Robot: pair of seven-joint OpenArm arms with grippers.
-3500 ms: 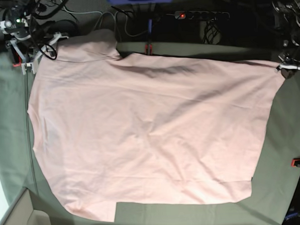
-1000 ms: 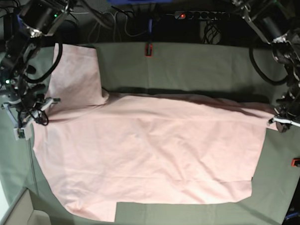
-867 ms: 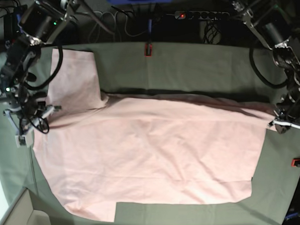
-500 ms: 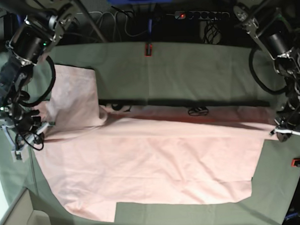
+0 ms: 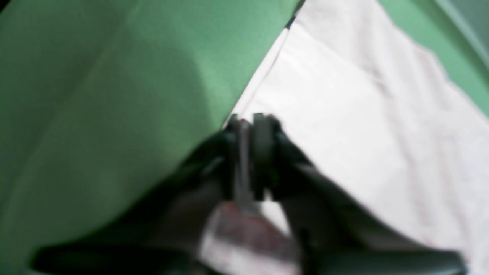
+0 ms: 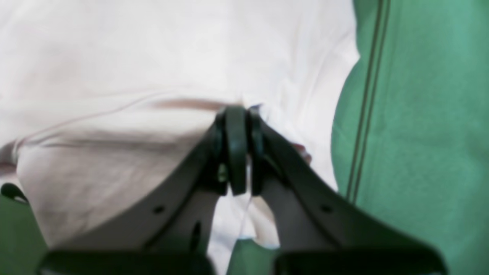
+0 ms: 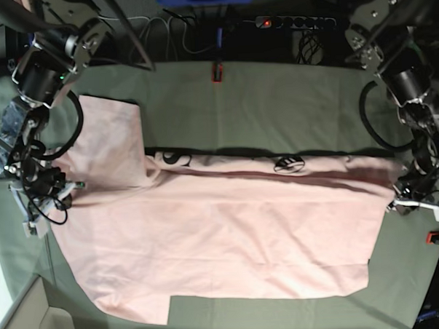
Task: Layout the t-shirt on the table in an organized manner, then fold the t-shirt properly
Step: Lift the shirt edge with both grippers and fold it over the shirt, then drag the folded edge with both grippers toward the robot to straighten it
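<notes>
Grey-green cloth table point(image 7: 290, 103) under pink t-shirt point(image 7: 223, 237), cables point(image 7: 177, 28) behind.

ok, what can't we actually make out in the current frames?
- Left wrist view: blurred; whether the left gripper pinches the t-shirt or only rests at its edge can't be told.
- Base view: t-shirt print is folded under; only slivers of black lettering show.
- Right wrist view: the right gripper fingers cover the cloth between them.
- Base view: table near edge is cut off by the frame.
</notes>
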